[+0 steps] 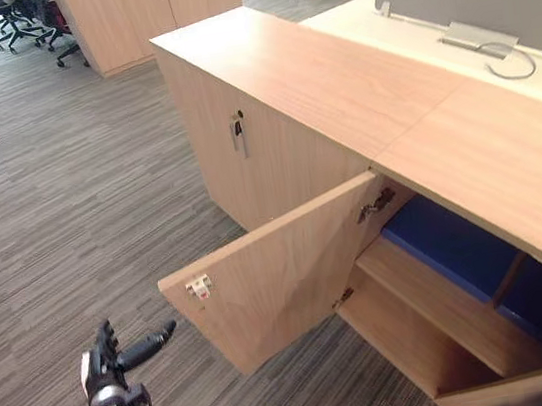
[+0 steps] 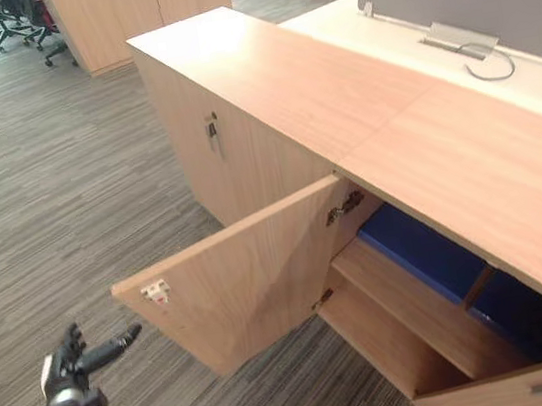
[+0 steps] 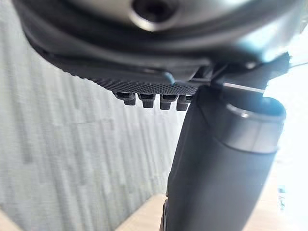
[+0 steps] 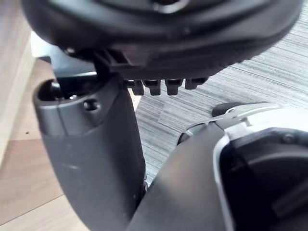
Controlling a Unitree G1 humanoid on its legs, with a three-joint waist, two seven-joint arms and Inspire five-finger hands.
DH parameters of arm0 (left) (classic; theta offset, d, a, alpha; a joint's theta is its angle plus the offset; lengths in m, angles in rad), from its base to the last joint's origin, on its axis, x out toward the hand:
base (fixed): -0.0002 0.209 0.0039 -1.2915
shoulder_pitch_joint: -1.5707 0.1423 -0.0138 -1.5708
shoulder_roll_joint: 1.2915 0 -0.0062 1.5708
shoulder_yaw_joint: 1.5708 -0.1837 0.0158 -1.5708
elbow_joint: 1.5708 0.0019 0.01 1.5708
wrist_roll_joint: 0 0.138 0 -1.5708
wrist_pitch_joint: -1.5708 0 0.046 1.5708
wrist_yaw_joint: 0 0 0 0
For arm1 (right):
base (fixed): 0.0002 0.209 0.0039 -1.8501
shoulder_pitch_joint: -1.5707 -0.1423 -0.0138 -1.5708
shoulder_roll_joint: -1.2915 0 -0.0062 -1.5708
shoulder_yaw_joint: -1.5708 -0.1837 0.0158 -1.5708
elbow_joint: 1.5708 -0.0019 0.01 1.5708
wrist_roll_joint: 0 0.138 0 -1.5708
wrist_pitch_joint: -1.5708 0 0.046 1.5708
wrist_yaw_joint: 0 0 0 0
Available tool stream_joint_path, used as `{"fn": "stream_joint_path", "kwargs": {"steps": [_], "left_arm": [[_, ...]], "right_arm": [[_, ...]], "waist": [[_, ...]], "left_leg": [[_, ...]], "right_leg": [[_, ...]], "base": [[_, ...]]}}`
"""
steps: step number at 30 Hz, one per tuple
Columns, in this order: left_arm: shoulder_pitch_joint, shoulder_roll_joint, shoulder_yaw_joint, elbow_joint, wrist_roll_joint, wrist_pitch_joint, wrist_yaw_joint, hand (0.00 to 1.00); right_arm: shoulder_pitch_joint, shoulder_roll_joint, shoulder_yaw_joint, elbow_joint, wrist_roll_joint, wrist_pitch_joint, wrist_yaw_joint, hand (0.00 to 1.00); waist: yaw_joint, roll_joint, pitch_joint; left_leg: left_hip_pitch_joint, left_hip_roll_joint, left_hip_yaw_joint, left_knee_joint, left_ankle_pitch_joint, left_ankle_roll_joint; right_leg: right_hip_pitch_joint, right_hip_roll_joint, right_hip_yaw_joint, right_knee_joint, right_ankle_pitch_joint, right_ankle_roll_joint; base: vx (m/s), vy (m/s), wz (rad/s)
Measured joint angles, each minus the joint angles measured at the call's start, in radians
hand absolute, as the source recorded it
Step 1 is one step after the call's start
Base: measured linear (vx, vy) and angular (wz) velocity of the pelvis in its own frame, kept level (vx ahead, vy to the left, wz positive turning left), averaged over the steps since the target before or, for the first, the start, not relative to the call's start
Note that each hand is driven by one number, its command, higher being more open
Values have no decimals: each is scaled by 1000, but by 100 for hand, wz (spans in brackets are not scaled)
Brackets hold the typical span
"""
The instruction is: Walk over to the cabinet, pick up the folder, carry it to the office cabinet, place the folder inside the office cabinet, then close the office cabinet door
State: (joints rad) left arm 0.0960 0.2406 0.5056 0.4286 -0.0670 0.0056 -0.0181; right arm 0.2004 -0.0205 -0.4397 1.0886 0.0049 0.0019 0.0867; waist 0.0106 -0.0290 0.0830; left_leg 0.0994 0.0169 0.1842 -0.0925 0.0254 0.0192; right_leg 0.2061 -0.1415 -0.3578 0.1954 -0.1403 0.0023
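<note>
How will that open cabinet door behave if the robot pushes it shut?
The cabinet door looks like a stiff wooden panel, so it probably won't flex. It hangs on metal hinges, so it should swing rather than slide. Its smooth face may let the left hand slip slightly.

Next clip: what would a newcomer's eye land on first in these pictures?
First, the wooden cabinet door, standing wide open in the middle of the head views, out over the striped carpet. Behind it, a flat blue folder shows inside the cabinet, just under the long worktop. At lower left, the left hand hovers open and empty, short of the door's free edge.
</note>
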Motion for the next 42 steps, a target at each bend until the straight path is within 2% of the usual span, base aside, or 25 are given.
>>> {"fn": "stream_joint_path", "kwargs": {"steps": [2,3,4,5,6,7,8,10,12,14,19,21,31,33,35,37,38,39,40,41,42], "left_arm": [[-11,28,-40,-46,13,1,24,100],[-13,35,-61,-80,34,3,32,100],[-13,37,-72,-94,42,3,34,100],[-15,46,-100,-116,63,4,33,100],[-15,49,-118,-117,76,5,31,100],[-15,54,-146,-119,81,5,27,100],[-19,87,-192,-125,92,3,8,100],[-30,159,-230,-120,110,6,-18,100],[-40,247,-280,-131,123,2,-41,100],[-49,319,-333,-140,187,-21,-84,100],[-50,359,-423,-142,295,-42,-136,100],[-52,385,-487,-150,331,-63,-146,100],[-48,483,-733,-257,332,-119,-243,100],[-49,495,-792,-299,333,-119,-263,100],[-49,503,-864,-375,334,-126,-298,100],[-48,504,-912,-420,335,-135,-318,100],[-41,505,-956,-470,350,-140,-341,100],[-34,503,-976,-497,358,-145,-358,100],[-28,502,-985,-511,362,-151,-369,100],[-18,508,-998,-540,374,-149,-389,100],[-8,528,-966,-547,382,-149,-396,100]], "right_arm": [[0,-7,31,-14,0,-4,2,100],[0,-8,40,-17,0,-4,2,100],[0,-8,40,-17,0,-4,2,100],[1,-12,38,-17,4,-4,2,100],[3,-13,38,-16,8,-3,3,100],[7,-27,39,-15,8,0,8,100],[9,-42,39,-17,10,0,11,100],[11,-56,40,-14,27,1,13,100],[20,-58,40,-12,37,8,15,100],[21,-57,40,-7,36,11,20,100],[25,-50,39,6,36,12,31,100],[33,-42,39,7,36,13,34,100],[29,-44,75,6,36,10,36,100],[19,-52,112,3,35,9,37,100],[9,-49,120,2,34,8,48,100],[9,-45,118,-7,34,6,56,100],[9,-48,116,-24,34,5,65,100],[7,-57,116,-32,32,3,71,100],[4,-60,116,-34,31,3,75,100],[-1,-61,110,-32,16,0,78,100],[-13,-63,104,-18,-11,-5,82,100]], "waist": [[-5,6,-1],[-4,6,-2],[-4,5,-2],[-4,-2,-6],[-4,7,-17],[-1,29,-35],[-1,52,-47],[1,73,-49],[10,74,-52],[22,62,-57],[29,38,-69],[31,25,-75],[42,15,-62],[40,8,-47],[40,-6,-43],[39,-5,-39],[35,3,-34],[36,18,-25],[36,22,-21],[34,25,-19],[36,24,-19]], "left_leg": [[11,29,7,0,-6,-10],[26,34,23,0,-13,-21],[34,31,28,1,-17,-28],[46,16,36,0,-25,-39],[48,17,41,0,-29,-45],[49,27,54,0,-31,-52],[53,44,69,0,-33,-67],[55,66,78,-1,-37,-82],[57,85,83,0,-36,-91],[57,90,83,0,-34,-97],[52,66,95,-4,-30,-90],[52,51,97,-5,-29,-77],[49,10,96,-5,-28,-54],[45,4,97,-5,-29,-47],[7,3,111,-4,-37,-38],[-20,11,128,6,-33,-28],[-58,38,149,50,-44,-15],[-71,60,175,76,-53,-8],[-69,75,193,83,-56,-6],[-66,100,224,107,-61,-7],[-79,123,243,134,-65,-5]], "right_leg": [[-26,34,9,-73,-13,11],[-37,43,10,-137,0,18],[-47,43,13,-162,28,24],[-79,28,14,-154,93,36],[-80,22,16,-143,78,51],[-84,32,34,-145,77,52],[-85,48,42,-148,72,44],[-84,70,46,-151,71,42],[-82,88,50,-151,71,41],[-82,93,51,-150,68,29],[-87,69,64,-151,66,29],[-87,55,66,-152,64,33],[-83,14,58,-161,81,64],[-85,7,57,-159,86,71],[-135,0,65,-135,96,77],[-176,2,64,-117,115,85],[-211,12,62,-106,152,89],[-227,14,39,-81,156,70],[-232,-3,-9,-40,148,55],[-225,-54,-95,41,136,38],[-219,-113,-158,114,136,37]], "base": [[59,-47,-13],[24,-90,-21],[-11,-117,-22],[-28,-108,-15],[8,-145,-22],[38,-156,-31],[44,-205,-33],[-15,-225,-15],[-32,-160,2],[-50,-81,2],[-65,34,-7],[-71,73,-3],[-38,57,3],[-16,38,1],[-25,49,-7],[-17,40,-19],[-13,36,-38],[2,46,-47],[31,68,-61],[30,82,-59],[8,61,-52]]}}
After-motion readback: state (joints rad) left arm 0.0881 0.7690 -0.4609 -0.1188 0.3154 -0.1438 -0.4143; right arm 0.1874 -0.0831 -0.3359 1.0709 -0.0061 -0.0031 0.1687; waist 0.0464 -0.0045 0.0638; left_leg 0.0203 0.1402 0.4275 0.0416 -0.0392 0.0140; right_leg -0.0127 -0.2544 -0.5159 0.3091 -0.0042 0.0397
